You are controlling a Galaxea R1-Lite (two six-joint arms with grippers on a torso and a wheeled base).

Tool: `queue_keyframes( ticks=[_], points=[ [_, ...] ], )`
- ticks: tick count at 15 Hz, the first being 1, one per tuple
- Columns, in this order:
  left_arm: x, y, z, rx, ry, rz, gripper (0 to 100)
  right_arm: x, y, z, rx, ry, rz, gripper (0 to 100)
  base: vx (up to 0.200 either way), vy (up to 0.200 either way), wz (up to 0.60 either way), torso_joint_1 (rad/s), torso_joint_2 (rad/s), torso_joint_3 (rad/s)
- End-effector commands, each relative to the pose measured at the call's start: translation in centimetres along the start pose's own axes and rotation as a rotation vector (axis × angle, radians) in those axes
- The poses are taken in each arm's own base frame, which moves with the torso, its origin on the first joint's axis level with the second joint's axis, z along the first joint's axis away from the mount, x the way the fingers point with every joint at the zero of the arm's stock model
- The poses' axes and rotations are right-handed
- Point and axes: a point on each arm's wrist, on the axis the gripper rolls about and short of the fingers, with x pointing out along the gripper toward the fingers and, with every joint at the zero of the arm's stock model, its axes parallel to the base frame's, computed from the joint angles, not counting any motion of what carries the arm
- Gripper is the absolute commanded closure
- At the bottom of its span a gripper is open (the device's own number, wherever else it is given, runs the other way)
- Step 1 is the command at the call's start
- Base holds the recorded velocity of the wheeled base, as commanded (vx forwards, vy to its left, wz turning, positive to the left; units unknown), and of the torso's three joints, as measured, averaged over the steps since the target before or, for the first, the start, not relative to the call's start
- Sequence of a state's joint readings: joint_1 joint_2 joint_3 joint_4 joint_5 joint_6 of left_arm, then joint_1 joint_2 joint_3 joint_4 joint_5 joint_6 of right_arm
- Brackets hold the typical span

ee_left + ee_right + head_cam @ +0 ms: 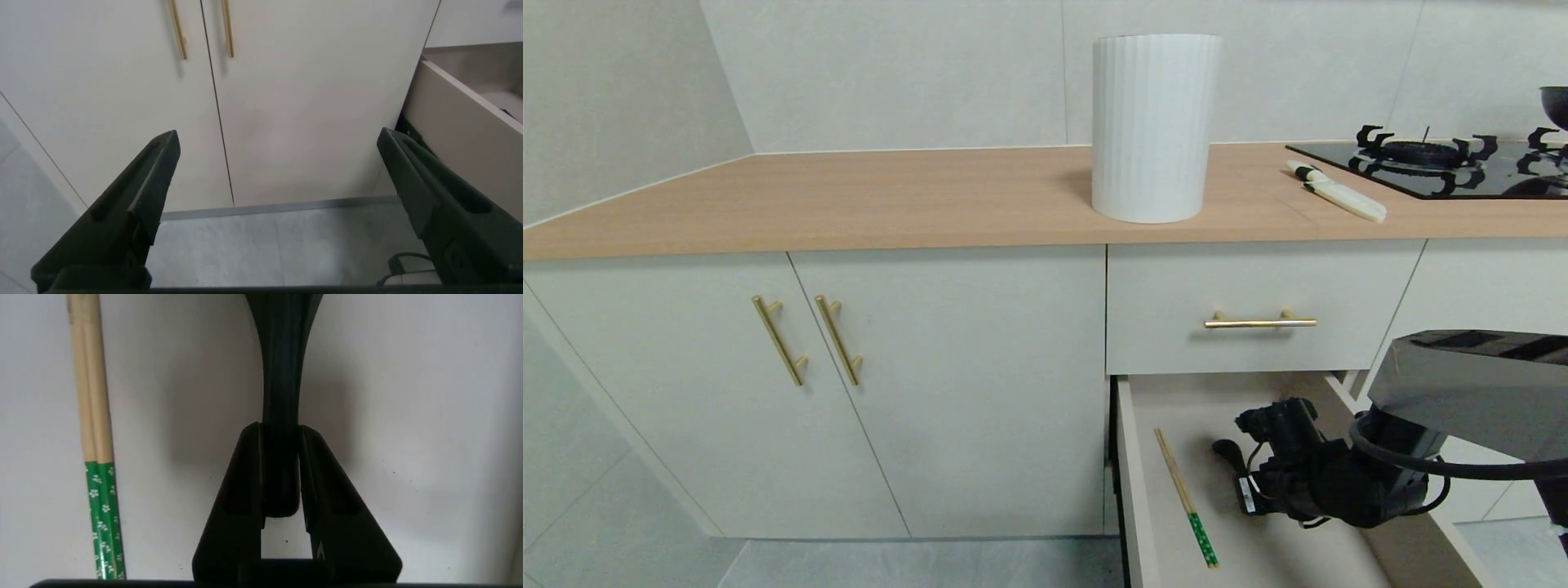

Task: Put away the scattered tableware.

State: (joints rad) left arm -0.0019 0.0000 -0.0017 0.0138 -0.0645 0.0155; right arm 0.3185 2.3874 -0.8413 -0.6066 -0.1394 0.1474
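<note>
1 black utensil (pixel 282 367) is clamped between the fingers of your right gripper (pixel 282 469), down inside the open drawer (pixel 1134 490) under the counter. The fingers pinch its narrow shaft just below where it flares wider. I cannot tell whether its far end touches the drawer floor.

It looks like hard plastic: stiff, light and smooth. A slim, glossy shaft like that can pivot in a pinch, so treat the hold as secure against dropping but not against twisting. Nothing about it looks fragile, so a short drop onto the drawer floor should not hurt it.

2 chopsticks (pixel 1184 496) with green patterned ends lie side by side on the drawer floor, just beside the utensil and parallel to it. They are thin and light and will roll if you nudge them, so keep the fingers clear of them.

Up on the counter a cream-coloured knife (pixel 1335 192) lies between the white ribbed canister (pixel 1152 126) and the stove (pixel 1429 167). It is rigid and lies flat, so take it across its width near the middle.

Your left gripper (pixel 278 147) hangs by the cabinet doors with its jaws wide apart, holding nothing.
</note>
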Motion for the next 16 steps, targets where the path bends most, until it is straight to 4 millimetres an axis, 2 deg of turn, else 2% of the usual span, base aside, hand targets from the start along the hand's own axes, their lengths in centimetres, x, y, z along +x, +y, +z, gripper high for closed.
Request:
queue_keyframes(
  ticks=[1,5,6,13,15,16],
  points=[
    [0.0,0.0,0.0,0.0,0.0,0.0,0,0.2,0.0,-0.2,0.0,0.007,-0.001,100,0.0,0.0,0.0,0.0,0.0,0.0],
    [0.0,0.0,0.0,0.0,0.0,0.0,0,0.2,0.0,-0.2,-0.002,0.008,-0.001,100,0.0,0.0,0.0,0.0,0.0,0.0],
    [0.0,0.0,0.0,0.0,0.0,0.0,0,0.2,0.0,-0.2,-0.002,0.007,-0.001,0,0.0,0.0,0.0,0.0,0.0,0.0],
    [0.0,0.0,0.0,0.0,0.0,0.0,0,-0.4,-0.1,0.1,0.0,-0.01,-0.032,0,0.0,0.0,0.0,0.0,0.0,0.0],
    [0.0,0.0,0.0,0.0,0.0,0.0,0,-2.2,-0.3,1.0,0.007,-0.054,-0.062,0,0.0,0.0,0.0,0.0,0.0,0.0],
    [0.0,0.0,0.0,0.0,0.0,0.0,0,-4.4,-0.5,1.8,0.015,-0.1,-0.052,0,0.0,0.0,0.0,0.0,0.0,0.0]
  ],
)
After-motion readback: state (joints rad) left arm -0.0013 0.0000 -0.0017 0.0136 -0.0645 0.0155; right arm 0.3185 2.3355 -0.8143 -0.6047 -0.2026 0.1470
